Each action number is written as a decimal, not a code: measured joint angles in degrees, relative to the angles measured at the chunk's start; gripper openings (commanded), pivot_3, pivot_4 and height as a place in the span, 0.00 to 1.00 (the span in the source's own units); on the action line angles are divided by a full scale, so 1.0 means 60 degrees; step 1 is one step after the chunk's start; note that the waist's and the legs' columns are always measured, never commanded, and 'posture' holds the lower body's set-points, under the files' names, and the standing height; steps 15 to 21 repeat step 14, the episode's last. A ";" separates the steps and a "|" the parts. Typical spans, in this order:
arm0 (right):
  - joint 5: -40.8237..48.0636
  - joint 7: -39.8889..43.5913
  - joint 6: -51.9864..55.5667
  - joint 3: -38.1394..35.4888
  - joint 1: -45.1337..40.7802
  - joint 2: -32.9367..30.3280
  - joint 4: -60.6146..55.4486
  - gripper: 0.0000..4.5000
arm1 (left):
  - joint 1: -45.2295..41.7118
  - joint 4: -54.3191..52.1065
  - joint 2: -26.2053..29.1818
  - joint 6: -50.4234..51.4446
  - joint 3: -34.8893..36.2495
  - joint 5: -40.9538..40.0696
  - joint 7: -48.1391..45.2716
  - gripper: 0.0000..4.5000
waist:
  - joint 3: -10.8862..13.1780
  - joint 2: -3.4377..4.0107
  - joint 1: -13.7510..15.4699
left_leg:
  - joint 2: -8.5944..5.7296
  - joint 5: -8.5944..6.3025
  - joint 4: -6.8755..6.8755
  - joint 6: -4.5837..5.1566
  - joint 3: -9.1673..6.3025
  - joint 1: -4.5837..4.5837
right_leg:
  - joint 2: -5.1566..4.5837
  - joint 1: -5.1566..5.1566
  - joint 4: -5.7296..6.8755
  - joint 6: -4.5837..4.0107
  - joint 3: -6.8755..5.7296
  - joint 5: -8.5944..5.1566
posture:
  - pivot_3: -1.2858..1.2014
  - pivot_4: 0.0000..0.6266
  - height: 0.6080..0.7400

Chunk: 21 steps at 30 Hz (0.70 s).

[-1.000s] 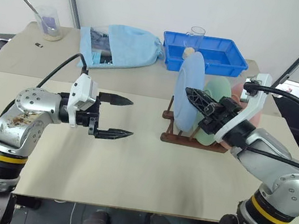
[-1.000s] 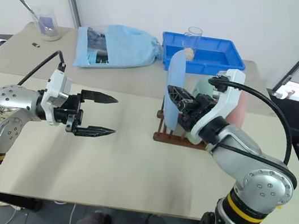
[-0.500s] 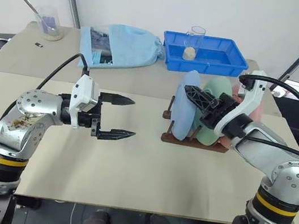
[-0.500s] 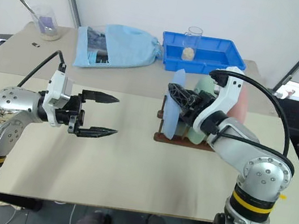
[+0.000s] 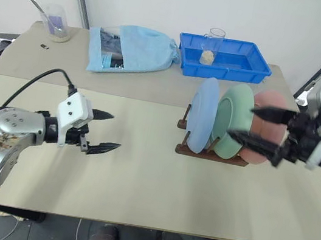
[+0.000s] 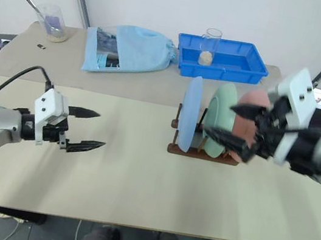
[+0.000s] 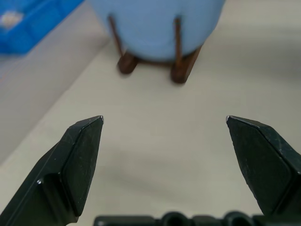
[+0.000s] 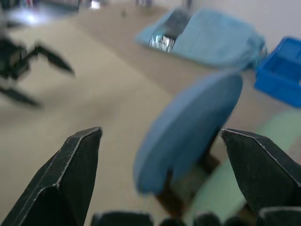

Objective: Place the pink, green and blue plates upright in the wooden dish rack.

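Blue, green, pink plates upright in wooden rack a little right of desk's middle; L gripper & R gripper fingers apart, empty.

Three plates stand side by side in the rack, tray behind.

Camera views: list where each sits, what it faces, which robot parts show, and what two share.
Left eye view: head, looking down over the table; pale blue round plastic plate in the dark wooden peg rack; left tool, right tool.
Right eye view: same scene.
Left wrist view: along open left fingers, facing the rack.
Right wrist view: along open right fingers, facing the blue plate.
Both wrist views share that plate.
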 measured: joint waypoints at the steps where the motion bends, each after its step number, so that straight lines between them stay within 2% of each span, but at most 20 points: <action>1: -0.0697 0.1094 -0.0471 -0.0304 0.0879 -0.0299 -0.0068 0.99 | 0.0357 -0.0157 0.0143 0.0077 0.0149 0.0088 0.0106 1.00 | 0.0000 0.0000 0.0003 | 0.0004 -0.0003 0.0000 0.0003 0.0019 0.0007 | -0.0005 0.0002 0.0000 0.0000 0.0003 0.0000 | 0.52 0.24 0.98; 4: -0.2461 0.3552 -0.1916 -0.1239 0.2836 -0.0503 0.0067 0.99 | 0.1323 -0.0376 0.0309 0.0080 0.0650 0.0161 0.0124 1.00 | 0.0000 0.0000 0.0038 | 0.0005 -0.0004 0.0000 0.0002 0.0052 0.0020 | -0.0010 0.0000 -0.0004 -0.0024 0.0015 -0.0010 | 0.52 0.24 0.98; 7: -0.4087 0.5110 -0.3697 -0.2003 0.4077 -0.0232 0.0850 0.99 | 0.2071 -0.0403 0.0287 0.0021 0.1180 0.0156 0.0153 1.00 | 0.0000 -0.0004 0.0133 | 0.0012 -0.0004 0.0003 0.0000 0.0084 0.0051 | -0.0011 0.0008 -0.0010 -0.0030 0.0015 0.0000 | 0.52 0.24 0.98; 14: -0.5695 0.5963 -0.5943 -0.2082 0.4655 0.0603 0.2227 0.99 | 0.2348 -0.0676 -0.0161 -0.0151 0.1565 -0.0058 0.0279 1.00 | 0.0003 -0.0008 0.0163 | 0.0021 -0.0030 0.0007 -0.0046 0.0140 0.0084 | -0.0021 0.0009 0.0002 -0.0042 0.0017 0.0007 | 0.52 0.24 0.98; 21: -0.5695 0.5963 -0.5943 -0.2082 0.4655 0.0603 0.2227 0.99 | 0.2348 -0.0676 -0.0161 -0.0151 0.1565 -0.0058 0.0279 1.00 | 0.0003 -0.0008 0.0163 | 0.0021 -0.0030 0.0007 -0.0046 0.0140 0.0084 | -0.0021 0.0009 0.0002 -0.0042 0.0017 0.0007 | 0.52 0.24 0.98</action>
